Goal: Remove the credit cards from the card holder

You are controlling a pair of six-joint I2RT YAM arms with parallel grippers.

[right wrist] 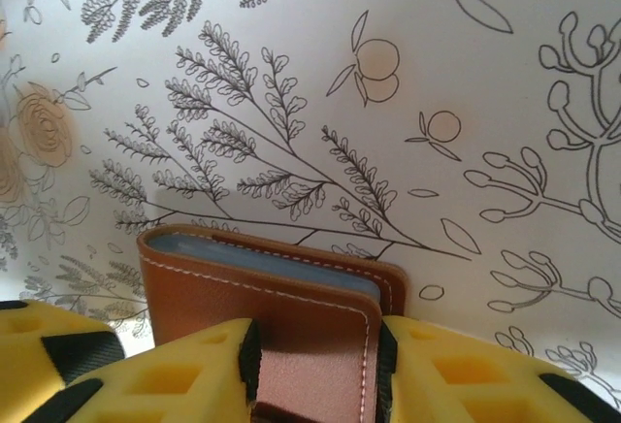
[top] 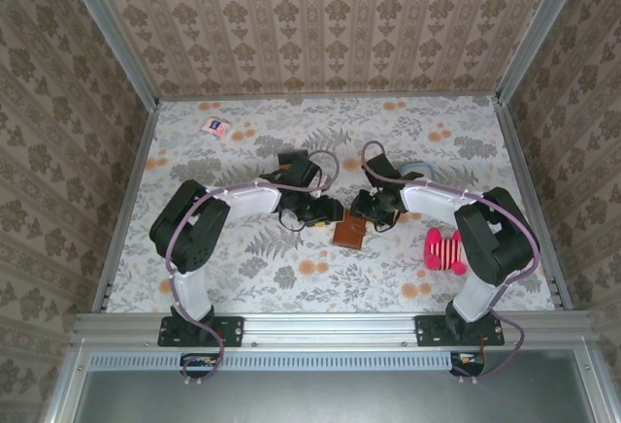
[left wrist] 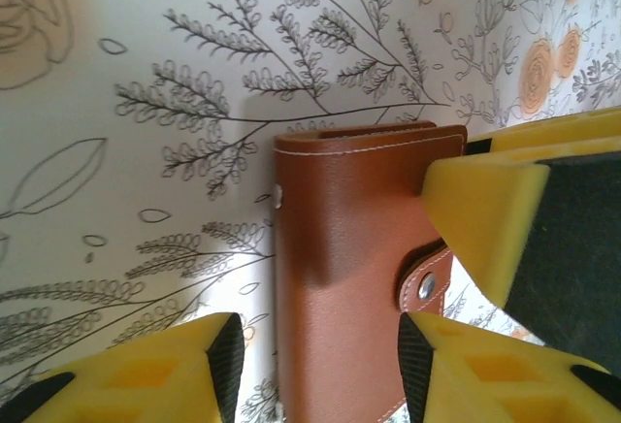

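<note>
Walls: beige damask-patterned wallpaper panels [top: 330, 25] on three sides, meeting at bare grey metal corner posts [top: 109, 35].
Work surface: white table cover printed with grey fern leaves and orange flowers [top: 243, 277], flat and matte.
Near edge: silver slotted aluminium rail [top: 330, 327].
Below it, a dull grey panel [top: 330, 394], possibly floor; view too tight to say.
Light even, shadows soft.
</note>
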